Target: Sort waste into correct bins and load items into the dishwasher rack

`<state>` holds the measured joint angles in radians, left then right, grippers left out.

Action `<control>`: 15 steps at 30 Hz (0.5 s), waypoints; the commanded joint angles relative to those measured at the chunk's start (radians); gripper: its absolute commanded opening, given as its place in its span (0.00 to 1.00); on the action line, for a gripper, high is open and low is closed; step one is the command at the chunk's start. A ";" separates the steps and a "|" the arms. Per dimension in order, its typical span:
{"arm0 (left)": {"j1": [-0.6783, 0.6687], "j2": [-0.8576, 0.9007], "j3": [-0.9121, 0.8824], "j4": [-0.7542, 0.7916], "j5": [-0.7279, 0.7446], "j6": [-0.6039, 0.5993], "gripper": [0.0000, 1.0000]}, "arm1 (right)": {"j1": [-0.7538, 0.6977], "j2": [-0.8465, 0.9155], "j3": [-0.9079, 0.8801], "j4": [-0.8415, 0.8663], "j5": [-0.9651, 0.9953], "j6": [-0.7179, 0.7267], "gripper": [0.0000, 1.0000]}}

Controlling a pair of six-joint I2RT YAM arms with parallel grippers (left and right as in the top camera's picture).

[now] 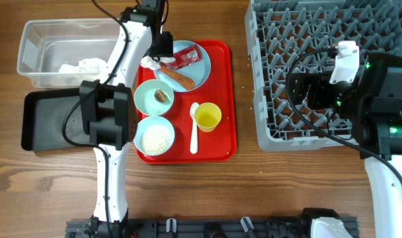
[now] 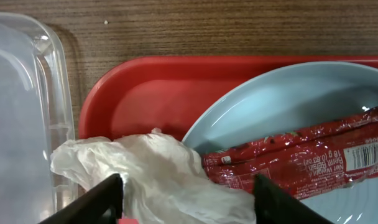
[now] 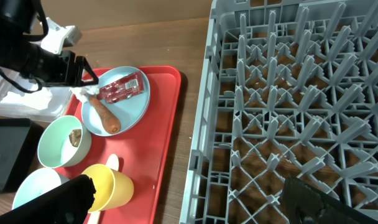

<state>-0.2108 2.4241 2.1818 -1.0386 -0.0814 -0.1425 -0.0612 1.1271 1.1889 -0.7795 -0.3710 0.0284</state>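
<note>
My left gripper [image 1: 156, 58] is open at the left rim of the pale blue plate [image 1: 200, 71]. In the left wrist view its fingers [image 2: 188, 188] straddle a crumpled white napkin [image 2: 158, 171] that lies on the red tray beside the red wrapper [image 2: 301, 155]. The orange carrot lies on the plate. One mint bowl [image 1: 153, 97] holds a brown lump and the other [image 1: 155, 135] holds rice. The yellow cup [image 1: 207, 117] and the white spoon [image 1: 194, 129] are on the tray. My right gripper [image 1: 305, 89] is open and empty above the grey rack [image 1: 287, 39].
The clear tub [image 1: 36, 39] at the far left holds a white napkin [image 1: 82, 66]. The black tray [image 1: 45, 122] sits just in front of it. The flat red tray [image 1: 221, 79] carries the dishes, between the bins and the rack.
</note>
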 commanded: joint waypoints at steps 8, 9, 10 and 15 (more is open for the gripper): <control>-0.017 0.076 -0.006 -0.017 -0.006 0.000 0.04 | 0.003 0.019 0.014 -0.015 -0.019 0.000 1.00; -0.018 0.074 -0.004 -0.017 -0.006 0.000 0.04 | 0.003 0.021 0.014 -0.014 -0.019 0.000 1.00; -0.018 0.063 -0.001 -0.017 -0.006 0.000 0.04 | 0.003 0.022 0.014 -0.014 -0.019 0.000 1.00; -0.018 -0.053 -0.001 -0.012 -0.006 -0.001 0.04 | 0.003 0.021 0.014 -0.014 -0.019 0.000 1.00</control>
<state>-0.2226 2.4809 2.1818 -1.0515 -0.0818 -0.1406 -0.0612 1.1450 1.1889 -0.7937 -0.3710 0.0284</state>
